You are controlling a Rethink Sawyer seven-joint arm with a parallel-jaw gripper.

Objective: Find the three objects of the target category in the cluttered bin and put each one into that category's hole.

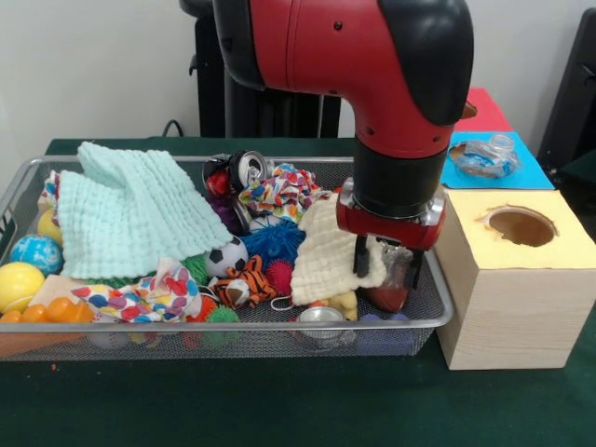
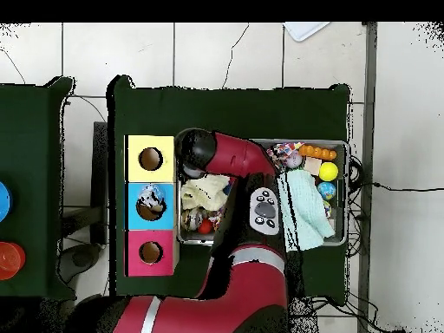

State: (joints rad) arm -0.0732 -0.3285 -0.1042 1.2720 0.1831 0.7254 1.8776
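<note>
The tool [image 1: 386, 265] hangs low at the wire bin's [image 1: 445, 307] end nearest the yellow box [image 1: 521, 279], fingers apart around a clear crumpled plastic piece [image 1: 399, 265] beside the cream cloth [image 1: 326, 247], likely positioned to lift it toward a hole [image 1: 521, 226].

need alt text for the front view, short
A red and black robot arm lowers its tool into the right end of a wire bin crammed with cloths, balls and cans, beside a wooden box with a round hole on top.
</note>
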